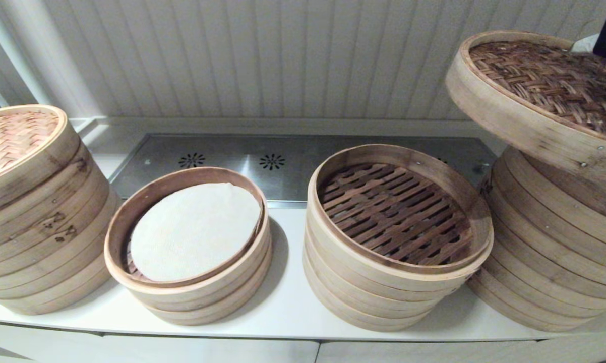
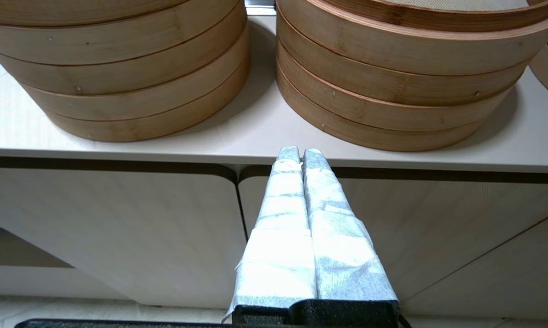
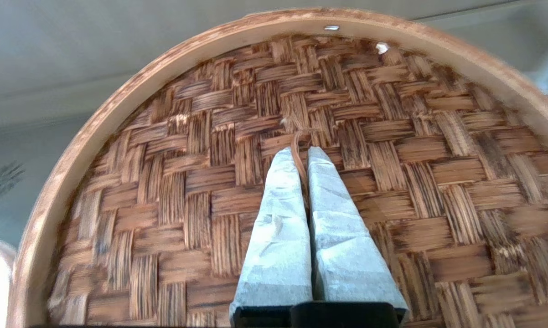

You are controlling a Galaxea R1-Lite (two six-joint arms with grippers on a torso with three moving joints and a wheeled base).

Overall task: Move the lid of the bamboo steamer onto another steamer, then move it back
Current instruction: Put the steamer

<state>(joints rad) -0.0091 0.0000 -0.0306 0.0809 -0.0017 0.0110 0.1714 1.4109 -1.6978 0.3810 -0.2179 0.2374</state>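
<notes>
The bamboo steamer lid (image 1: 540, 91), round with a dark woven top, hangs tilted in the air above the tall steamer stack (image 1: 550, 252) at the far right. In the right wrist view my right gripper (image 3: 301, 152) is shut on the thin handle loop (image 3: 297, 136) at the centre of the lid (image 3: 187, 182). To the left of the lid stands an uncovered steamer (image 1: 383, 282) with a dark slatted floor. My left gripper (image 2: 300, 152) is shut on nothing and parked below the counter's front edge, out of the head view.
A low steamer (image 1: 182, 297) holding a white cloth liner (image 1: 192, 232) sits left of centre. A tall lidded stack (image 1: 31, 201) stands at the far left. A steel vent panel (image 1: 293, 161) lies behind, against the wall. Cabinet doors (image 2: 119, 228) sit under the counter (image 2: 255, 136).
</notes>
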